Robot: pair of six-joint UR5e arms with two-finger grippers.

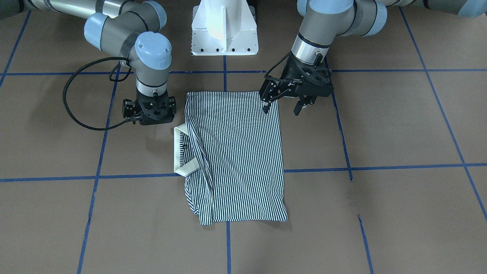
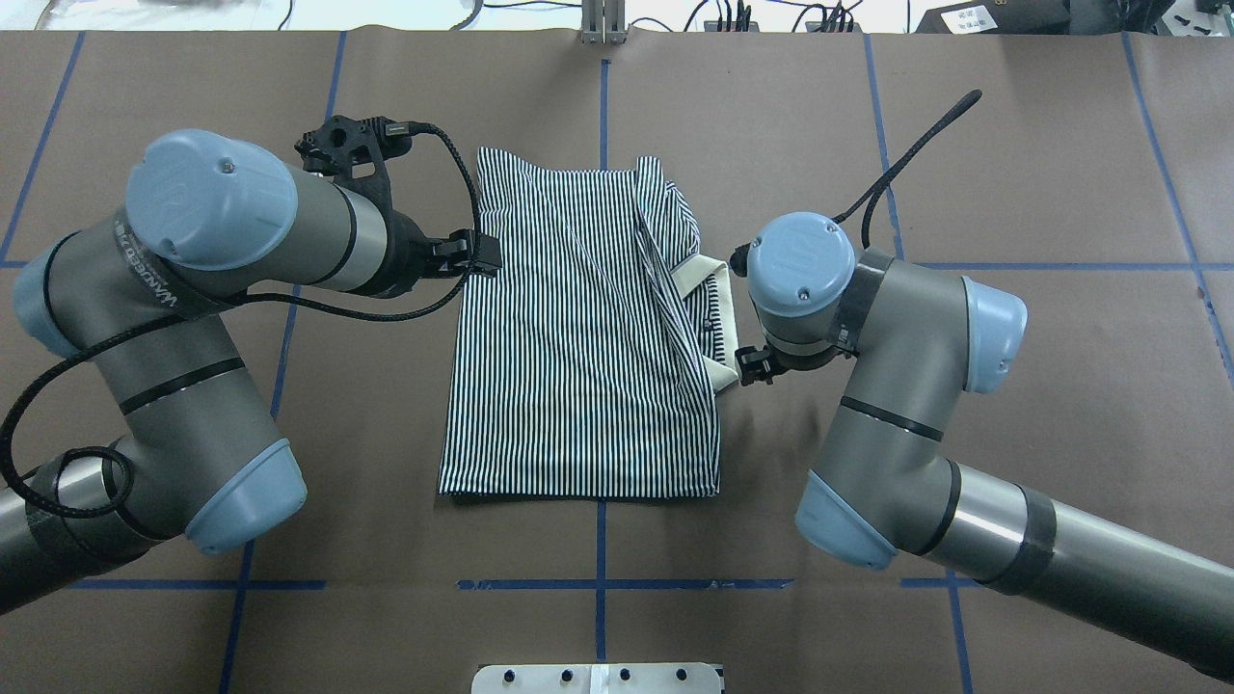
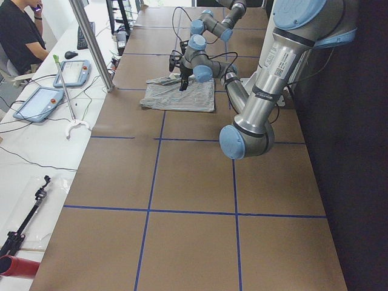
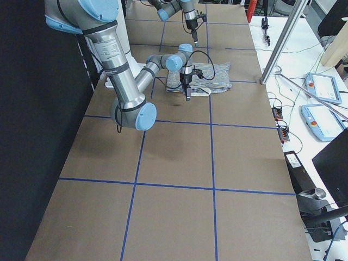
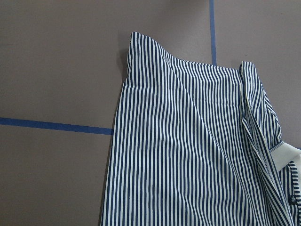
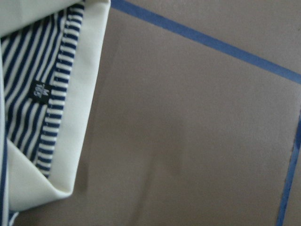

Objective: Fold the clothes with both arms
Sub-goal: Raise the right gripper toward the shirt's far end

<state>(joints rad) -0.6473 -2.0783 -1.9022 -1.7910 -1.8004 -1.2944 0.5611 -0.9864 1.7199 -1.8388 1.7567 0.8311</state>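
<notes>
Paper of a flat brown covers the worktop (image 1: 399,125), ruled into large squares by blue tape lines (image 1: 380,167). A white pedestal (image 1: 224,28) stands at 12 o'clock in the front-facing view. In the left side view a white bench (image 3: 36,151) runs beside the worktop, carrying cables and handheld screens (image 3: 37,103), and a person (image 3: 18,36) sits at 11 o'clock.

The striped polo shirt (image 1: 236,152) lies flat near the middle, folded to a rectangle. Its long axis, and the stripes with it, runs from 12 to 6 in the front-facing view. The cream collar (image 1: 182,148) juts out at 9 o'clock there.

The left end effector (image 1: 283,107) hangs at the shirt's 1 o'clock corner, spread wide, one finger over the striped edge and the other over bare paper. It does not touch the cloth. The right end effector (image 1: 150,112) sits just off the 10 o'clock corner, its fingers hidden under its own body, so spread or closed cannot be told.

Which folds by the collar are sleeve is unclear. The left wrist view cuts the shirt off at its lower edge. A dark neck label (image 6: 41,91) is too small to read
</notes>
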